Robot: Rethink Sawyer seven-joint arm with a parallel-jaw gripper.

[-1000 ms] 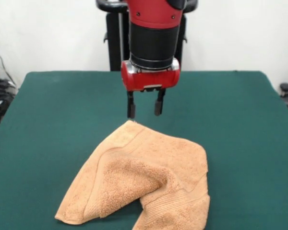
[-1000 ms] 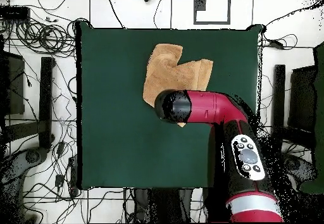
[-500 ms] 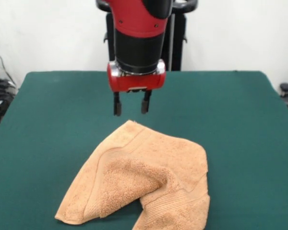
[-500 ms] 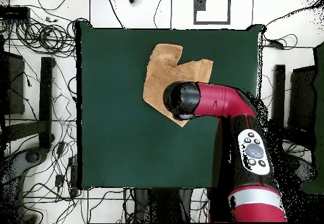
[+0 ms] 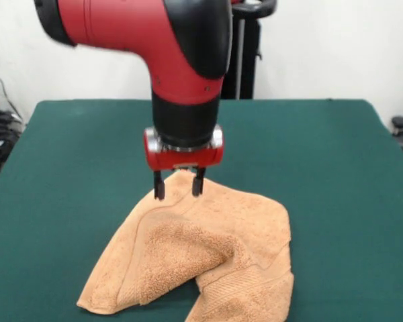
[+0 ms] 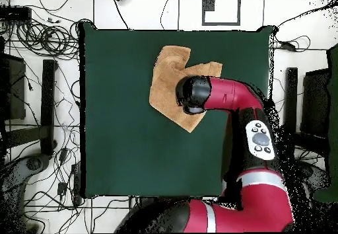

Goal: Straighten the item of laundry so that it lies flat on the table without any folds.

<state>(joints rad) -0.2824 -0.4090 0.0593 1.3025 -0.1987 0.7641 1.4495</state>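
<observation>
From the front, the gripper (image 5: 178, 186) hangs with its jaws parted, tips straddling the far corner of the peach towel (image 5: 201, 255), at or just above the cloth and grasping nothing. The towel lies rumpled on the green table (image 5: 336, 168), one side folded over in a thick ridge. From overhead, the arm (image 6: 224, 99) hides the jaws, but the towel (image 6: 166, 79) shows as lying toward the table's (image 6: 125, 139) edge opposite the robot.
</observation>
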